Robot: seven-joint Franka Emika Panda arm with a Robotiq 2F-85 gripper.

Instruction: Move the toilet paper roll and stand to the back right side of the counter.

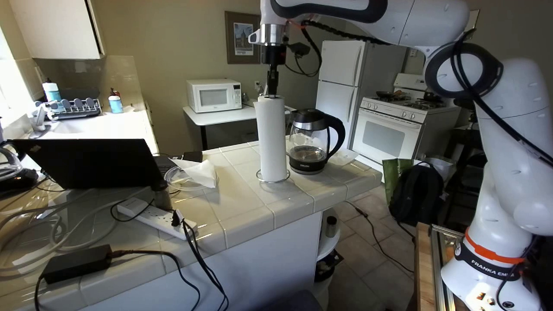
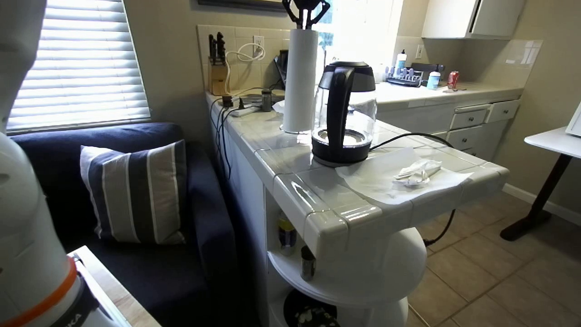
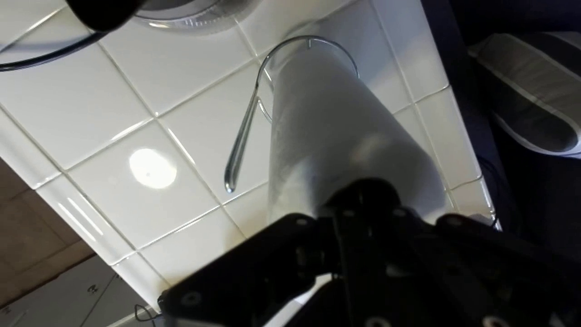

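Tiled counter (image 1: 238,185): TP roll & stand (image 1: 272,142) upright on it, directly below gripper (image 1: 271,92), w/ tips at roll's top; can't tell if clamped.

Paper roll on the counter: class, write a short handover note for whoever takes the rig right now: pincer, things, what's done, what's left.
Pincer: at the top of the paper roll, tips close together; can't tell whether it has closed on anything.
Things: the roll is upright on its wire stand, apparently resting on the counter beside the glass kettle, bases apart.
Done: pincer at the roll.
Left, I judge: check the grip, move roll and stand to the back right side, release.
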